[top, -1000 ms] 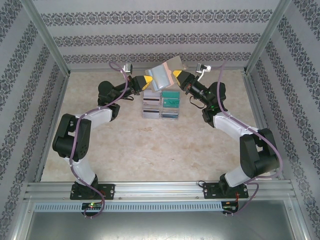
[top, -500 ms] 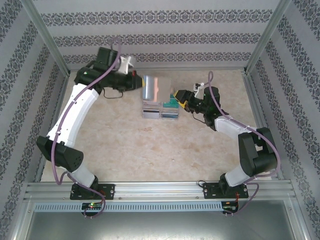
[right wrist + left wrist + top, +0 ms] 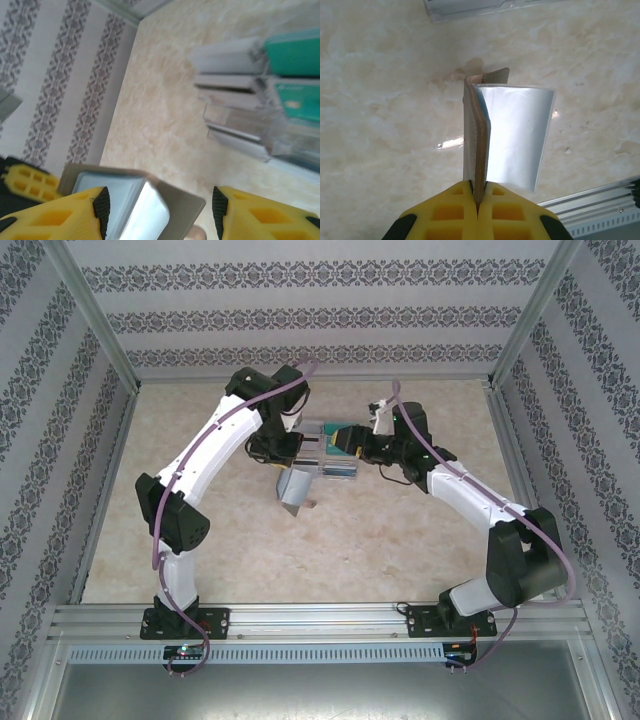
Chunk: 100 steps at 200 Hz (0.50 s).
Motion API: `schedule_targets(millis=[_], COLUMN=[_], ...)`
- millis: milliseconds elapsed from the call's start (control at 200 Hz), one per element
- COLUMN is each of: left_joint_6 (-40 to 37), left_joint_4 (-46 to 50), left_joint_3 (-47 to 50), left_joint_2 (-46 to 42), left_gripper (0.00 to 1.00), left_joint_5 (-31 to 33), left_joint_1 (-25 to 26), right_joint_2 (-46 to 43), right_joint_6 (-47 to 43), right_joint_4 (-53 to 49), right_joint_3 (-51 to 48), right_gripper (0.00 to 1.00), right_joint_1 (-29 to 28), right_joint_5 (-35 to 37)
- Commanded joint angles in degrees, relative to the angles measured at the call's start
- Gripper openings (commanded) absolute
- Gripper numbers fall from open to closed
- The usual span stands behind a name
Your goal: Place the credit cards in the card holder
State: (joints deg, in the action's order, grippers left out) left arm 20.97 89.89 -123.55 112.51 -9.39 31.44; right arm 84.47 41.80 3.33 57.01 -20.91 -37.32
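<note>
Table, pale marble top. Clear tray sits toward the far side, teal credit cards filed in its slots. Left gripper clamped tight on one cover of the card holder, just near-side of the tray; height over the table and contact unclear. Probably pinched by one leaf so the other swings open and bares the pockets. Long axis runs straight out from the fingers, free end toward the table. Right gripper hovers beside the holder, jaws wide apart, empty
</note>
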Motion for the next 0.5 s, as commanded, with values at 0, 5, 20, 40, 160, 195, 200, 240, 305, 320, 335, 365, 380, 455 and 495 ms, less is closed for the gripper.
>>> schedule_targets(millis=[0,5,20,40,160,195,200,240,305,320,335,365,380,455,495], left_joint_6=[-0.6,-0.6,-0.5,-0.2,0.0,0.6,0.8,1.5,2.5,2.7,2.9,3.2,3.5,4.9,5.8], left_joint_4=[1.8,1.6,1.2,0.9,-3.3,-6.1,-6.6,-10.0,-14.0,-14.8,-15.7,-17.5,-18.5,-23.0,-24.9], left_joint_3=[1.8,1.9,2.2,2.4,6.5,9.4,9.8,13.0,17.0,18.0,18.8,20.5,21.4,25.8,27.9], left_joint_2=[-1.4,-1.4,-1.6,-1.7,-3.5,-4.4,-4.6,-5.3,-5.6,-5.7,-5.7,-6.0,-6.2,-7.4,-8.1], left_gripper=[0.0,0.0,0.0,0.0,0.0,0.0,0.0,0.0,0.0,0.0,0.0,0.0,0.0,0.0,0.0], left_joint_5=[-2.1,-2.2,-2.4,-2.5,-4.4,-5.8,-6.1,-8.9,-11.0,-11.1,-11.2,-11.7,-11.8,-12.2,-11.5], left_joint_1=[0.0,0.0,0.0,0.0,-0.2,-0.3,-0.3,-0.3,-0.3,-0.3,-0.3,-0.4,-0.5,-1.1,-1.6], right_joint_2=[0.4,0.4,0.2,-0.1,-0.5,-0.5,-0.5,-0.5,-0.3,-0.2,-0.1,0.4,0.8,2.7,3.9], right_joint_6=[-1.7,-1.8,-1.8,-2.1,-0.8,0.0,0.1,-0.2,-2.2,-2.3,-2.2,-1.6,-1.2,1.0,2.9], right_joint_4=[-0.9,-0.9,-0.9,-1.1,1.0,2.2,2.3,1.9,-1.5,-1.7,-1.8,-1.4,-1.0,1.6,3.6], right_joint_3=[-0.8,-0.8,-0.8,-0.9,-0.9,-0.5,-0.5,0.4,2.2,2.4,2.4,2.1,1.8,-0.7,-2.5], right_gripper=[0.58,0.58,0.58,0.58,0.55,0.54,0.54,0.52,0.49,0.48,0.47,0.44,0.43,0.38,0.32], right_joint_1=[0.1,0.1,0.1,0.2,0.0,-0.7,-0.8,-1.9,-4.3,-4.7,-5.2,-6.0,-6.3,-7.1,-7.4], right_joint_5=[-3.2,-3.2,-3.3,-3.6,-8.6,-11.1,-11.5,-13.4,-14.0,-14.0,-14.0,-13.8,-13.7,-12.6,-11.7])
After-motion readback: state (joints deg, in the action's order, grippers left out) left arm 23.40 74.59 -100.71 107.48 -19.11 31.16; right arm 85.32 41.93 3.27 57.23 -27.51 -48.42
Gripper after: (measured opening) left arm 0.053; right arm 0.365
